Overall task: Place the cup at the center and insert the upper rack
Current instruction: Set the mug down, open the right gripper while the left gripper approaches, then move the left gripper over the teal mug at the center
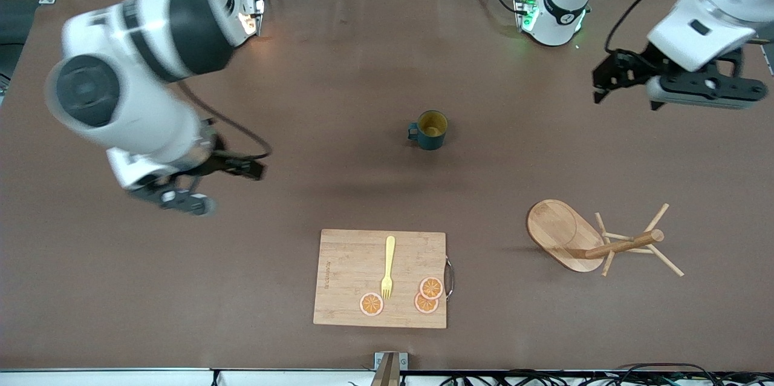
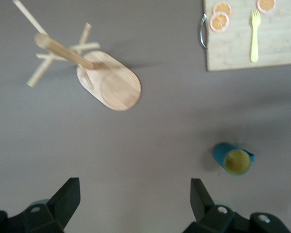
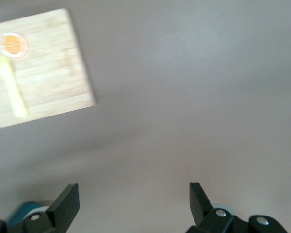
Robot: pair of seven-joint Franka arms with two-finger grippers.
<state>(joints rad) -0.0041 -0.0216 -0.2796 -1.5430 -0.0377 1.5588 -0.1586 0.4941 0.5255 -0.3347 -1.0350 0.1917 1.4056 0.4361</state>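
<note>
Your right gripper [image 1: 199, 186] had its jaws wide apart and held nothing, up in the air over bare table toward the right arm's end; the right wrist view showed only tabletop between its fingers [image 3: 63, 206]. Your left gripper [image 1: 629, 92] was also spread open and empty, hanging over the left arm's end of the table. The cup [image 1: 430, 129] stood upright about mid-table, clear of both grippers, so I'd judge the centering part done. The upper rack [image 1: 595, 241] stood upright, oval base flat on the table, post and pegs above it, nearer the front camera than the cup and toward the left arm's end. The rack step looked untouched: you had yet to grasp it and bring it to the cup. The cutting board [image 1: 347, 289] with fork [image 1: 388, 266] and orange slices [image 1: 426, 295] sat nearest the camera, not involved.
</note>
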